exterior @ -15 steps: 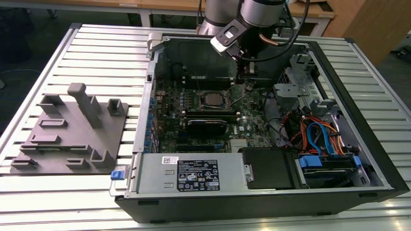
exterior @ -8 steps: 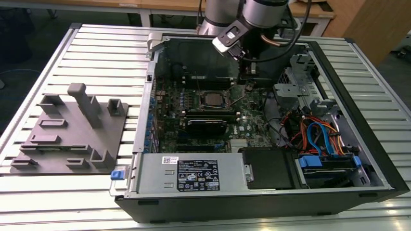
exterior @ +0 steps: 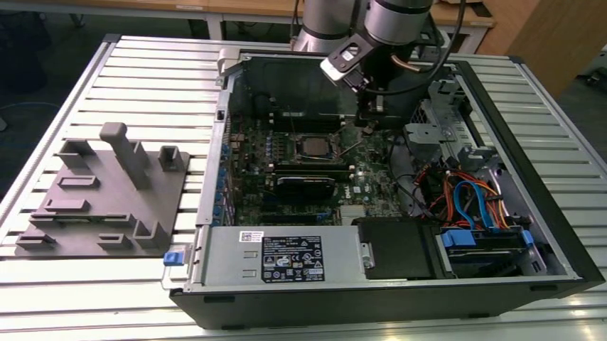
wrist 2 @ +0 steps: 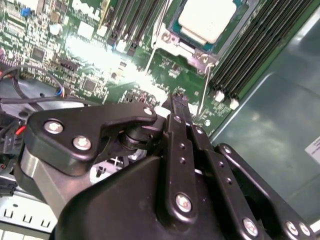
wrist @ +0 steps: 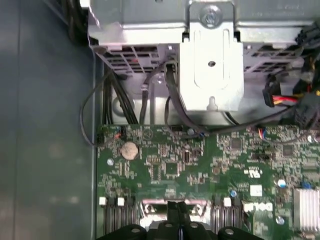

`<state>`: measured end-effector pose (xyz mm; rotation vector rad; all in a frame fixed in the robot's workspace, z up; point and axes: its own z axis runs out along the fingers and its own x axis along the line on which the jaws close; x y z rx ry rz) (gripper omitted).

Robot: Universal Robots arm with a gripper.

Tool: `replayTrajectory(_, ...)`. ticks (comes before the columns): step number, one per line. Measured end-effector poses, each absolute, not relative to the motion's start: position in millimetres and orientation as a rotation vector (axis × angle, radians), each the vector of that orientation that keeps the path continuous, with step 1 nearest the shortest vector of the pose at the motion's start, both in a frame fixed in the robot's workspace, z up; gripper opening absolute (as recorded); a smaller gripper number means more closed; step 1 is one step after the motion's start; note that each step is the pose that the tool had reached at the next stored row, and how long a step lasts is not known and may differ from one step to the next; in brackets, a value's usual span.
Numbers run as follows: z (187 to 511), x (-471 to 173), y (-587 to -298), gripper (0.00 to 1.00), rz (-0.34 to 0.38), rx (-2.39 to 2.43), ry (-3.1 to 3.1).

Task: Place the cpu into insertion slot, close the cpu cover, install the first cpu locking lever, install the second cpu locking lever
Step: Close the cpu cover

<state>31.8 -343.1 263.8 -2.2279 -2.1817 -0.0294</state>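
Observation:
The cpu (wrist 2: pixel 207 17), with its pale silver top, lies in the insertion slot (exterior: pixel 313 145) on the green motherboard inside the open computer case. The cpu cover (wrist 2: pixel 176 44) lies flat around it as a silver frame. One thin wire locking lever (wrist 2: pixel 204 92) sticks out loose beside the socket, close to my fingertips (wrist 2: pixel 178 100). Another wire lever (wrist 2: pixel 156 47) runs along the socket's other side. My gripper (exterior: pixel 364 126) hangs just to the exterior view's right of the socket, above the board. Its black fingers are shut together with nothing between them.
A grey fixture plate (exterior: pixel 104 192) lies on the slatted table at the exterior view's left. Inside the case are a power supply (exterior: pixel 284 259), a black drive bay (exterior: pixel 403 249), coloured cables (exterior: pixel 465 206) and a silver bracket (wrist: pixel 210 70). Memory slots (wrist 2: pixel 250 55) flank the socket.

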Motion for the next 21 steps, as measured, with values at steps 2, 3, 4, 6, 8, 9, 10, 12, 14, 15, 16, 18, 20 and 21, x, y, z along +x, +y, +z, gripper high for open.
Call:
replayTrajectory(2,263,35,-343,0.11,-0.029,-2.228,-2.182)
replayTrajectory(3,263,36,-343,0.11,-0.029,-2.228,-2.182)
replayTrajectory(4,263,37,-343,0.11,-0.030,-2.228,-2.182)
replayTrajectory(6,262,40,-343,0.11,-0.029,-2.228,-2.182)
replayTrajectory(8,262,42,-343,0.11,-0.029,-2.228,-2.182)
replayTrajectory(9,261,43,-343,0.11,-0.029,-2.228,-2.182)
replayTrajectory(10,261,44,-342,0.11,-0.029,-2.228,-2.182)
replayTrajectory(12,261,46,-342,0.11,-0.029,-2.228,-2.182)
replayTrajectory(14,260,48,-342,0.11,-0.029,-2.228,-2.182)
replayTrajectory(15,259,49,-342,0.11,-0.029,-2.228,-2.182)
replayTrajectory(16,259,50,-342,0.11,-0.029,-2.228,-2.182)
replayTrajectory(18,257,51,-342,0.11,-0.029,-2.228,-2.182)
replayTrajectory(20,255,52,-342,0.11,-0.029,-2.228,-2.181)
replayTrajectory(21,254,53,-342,0.11,-0.029,-2.228,-2.182)
